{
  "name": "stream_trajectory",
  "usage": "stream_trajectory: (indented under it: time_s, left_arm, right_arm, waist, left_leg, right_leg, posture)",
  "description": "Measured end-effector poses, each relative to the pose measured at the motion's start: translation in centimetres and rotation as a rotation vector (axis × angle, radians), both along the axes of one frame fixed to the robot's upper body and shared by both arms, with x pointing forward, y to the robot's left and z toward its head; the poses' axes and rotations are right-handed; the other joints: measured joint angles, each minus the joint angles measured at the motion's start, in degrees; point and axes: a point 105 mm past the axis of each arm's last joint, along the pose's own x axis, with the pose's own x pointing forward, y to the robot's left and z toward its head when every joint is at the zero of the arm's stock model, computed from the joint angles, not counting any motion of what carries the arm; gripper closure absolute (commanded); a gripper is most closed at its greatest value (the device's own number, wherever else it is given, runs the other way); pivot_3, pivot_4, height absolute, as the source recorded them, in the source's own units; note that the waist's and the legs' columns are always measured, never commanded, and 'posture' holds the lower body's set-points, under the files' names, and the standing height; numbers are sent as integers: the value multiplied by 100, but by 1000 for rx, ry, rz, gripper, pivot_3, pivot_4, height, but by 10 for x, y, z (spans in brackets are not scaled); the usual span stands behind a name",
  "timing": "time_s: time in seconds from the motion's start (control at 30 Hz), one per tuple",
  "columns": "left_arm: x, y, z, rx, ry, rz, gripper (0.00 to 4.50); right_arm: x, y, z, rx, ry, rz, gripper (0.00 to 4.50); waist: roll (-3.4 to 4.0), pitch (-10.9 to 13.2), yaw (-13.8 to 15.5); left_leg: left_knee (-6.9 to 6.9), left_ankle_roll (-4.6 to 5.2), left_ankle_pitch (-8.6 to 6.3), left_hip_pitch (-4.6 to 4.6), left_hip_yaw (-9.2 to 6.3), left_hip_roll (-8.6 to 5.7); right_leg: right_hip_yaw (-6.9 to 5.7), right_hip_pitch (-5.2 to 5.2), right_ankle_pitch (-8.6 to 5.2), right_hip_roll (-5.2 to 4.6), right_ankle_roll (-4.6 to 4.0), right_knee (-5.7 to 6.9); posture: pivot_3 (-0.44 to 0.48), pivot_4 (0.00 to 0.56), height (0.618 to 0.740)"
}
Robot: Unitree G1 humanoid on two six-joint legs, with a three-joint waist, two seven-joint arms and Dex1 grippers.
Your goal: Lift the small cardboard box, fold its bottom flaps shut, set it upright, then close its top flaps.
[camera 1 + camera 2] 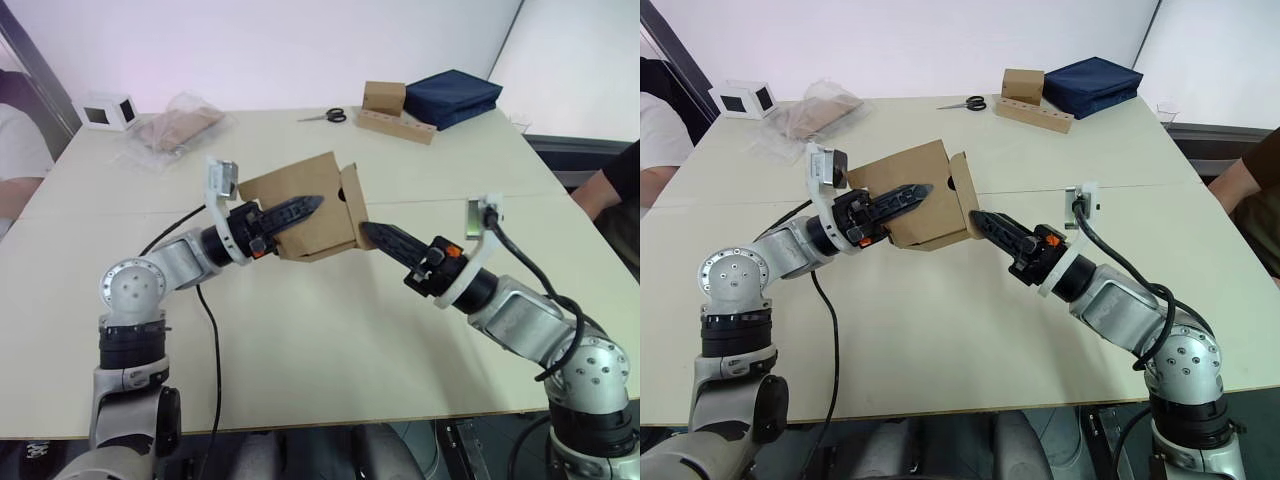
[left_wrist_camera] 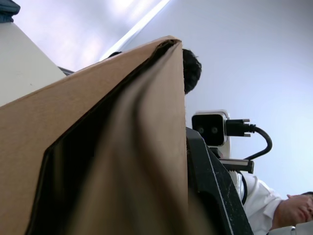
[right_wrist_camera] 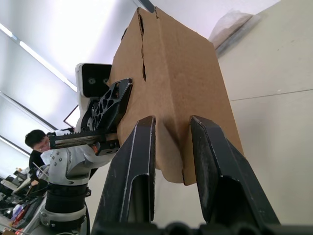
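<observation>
Hanging above table, small cardboard box between left gripper, right gripper.

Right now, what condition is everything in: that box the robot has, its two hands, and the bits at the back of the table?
Small brown cardboard box: held off the table, tilted, one flap ajar.
Left hand: shut on the box wall.
Right hand: open, fingers against the box's flap end.
Black-handled scissors: lying flat.
Clear plastic bag: crumpled, lying flat.
</observation>
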Motion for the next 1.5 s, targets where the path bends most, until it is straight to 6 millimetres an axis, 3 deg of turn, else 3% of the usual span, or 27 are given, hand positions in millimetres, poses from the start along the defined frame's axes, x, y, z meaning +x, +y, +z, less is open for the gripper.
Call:
stream_trajectory:
  time_s: [0.43, 0.6, 0.8, 1.1, 1.5]
  left_arm:
    - [-7, 0, -5, 7, -1, -20, 4500]
    - [0, 5, -4, -4, 19, -2, 4500]
    - [-1, 8, 0, 0, 10, -11, 4500]
    - [-5, 10, 2, 9, -3, -41, 4500]
    - [-9, 4, -1, 38, -25, -84, 4500]
  right_arm:
    - [6, 6, 10, 25, -37, 0, 3392]
    - [3, -7, -5, -41, -4, -15, 3392]
    - [-1, -22, -4, -140, -72, -4, 3392]
    - [0, -28, -4, -298, -201, 42, 3392]
    - [5, -16, 6, -188, -197, 58, 3392]
  waist:
    - [0, 0, 5]
    - [0, 0, 15]
    - [0, 0, 9]
    - [-1, 0, 11]
    - [-1, 0, 15]
  left_leg:
    - [0, 0, 0, 0, 0, 0]
    - [0, 0, 0, 0, 0, -1]
    - [0, 1, 0, 0, 1, 0]
    - [0, 0, 0, 0, 1, 0]
    - [0, 0, 0, 0, 0, 0]
  right_leg:
    - [0, 0, 0, 0, 0, -1]
    - [0, 1, 0, 0, 0, -2]
    - [0, 1, 0, 2, 0, -3]
    - [0, 1, 0, 1, 0, -4]
    - [0, 1, 0, 0, 0, -4]
  posture:
    - [0, 150, 740]
    - [0, 150, 740]
    - [0, 150, 740]
    - [0, 150, 740]
    - [0, 150, 740]
